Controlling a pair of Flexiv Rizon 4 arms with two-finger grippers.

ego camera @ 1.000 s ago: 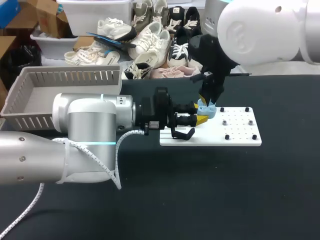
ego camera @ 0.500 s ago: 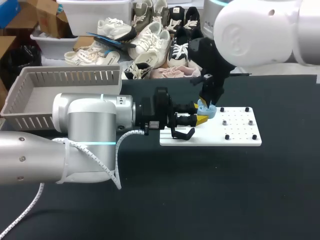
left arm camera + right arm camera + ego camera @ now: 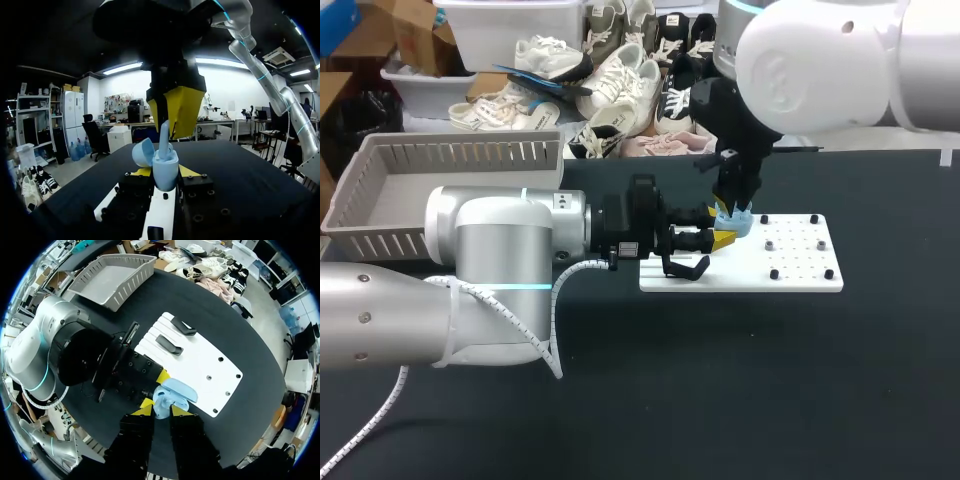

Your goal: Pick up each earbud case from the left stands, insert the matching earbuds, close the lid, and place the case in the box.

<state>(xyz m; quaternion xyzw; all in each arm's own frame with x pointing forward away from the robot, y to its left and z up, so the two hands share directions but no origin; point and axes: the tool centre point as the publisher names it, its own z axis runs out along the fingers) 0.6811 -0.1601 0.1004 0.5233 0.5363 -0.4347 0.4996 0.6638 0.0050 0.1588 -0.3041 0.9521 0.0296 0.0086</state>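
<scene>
A light blue earbud case [image 3: 165,169] stands upright with its lid [image 3: 143,152] open, over the middle of the white board [image 3: 800,262]. My left gripper [image 3: 165,174] is shut on the case's body, one yellow tip on each side. My right gripper [image 3: 172,119] comes straight down from above, shut on a light blue earbud [image 3: 164,134] whose lower end sits in the case's open top. In the head view the case [image 3: 732,223] is between the left gripper [image 3: 721,239] and the right gripper [image 3: 732,208]. In the right wrist view the case [image 3: 170,392] lies just ahead of the right gripper [image 3: 161,410].
Two black stands [image 3: 184,326] [image 3: 168,345] sit on the white board's [image 3: 200,365] left part; small black pegs dot its right part. A grey slatted basket [image 3: 380,200] stands at the table's back left. My left arm [image 3: 500,265] lies across the table's left half.
The right arm's upper links have swung slightly to the left while its gripper stays over the case. The left arm and the case have not moved.
</scene>
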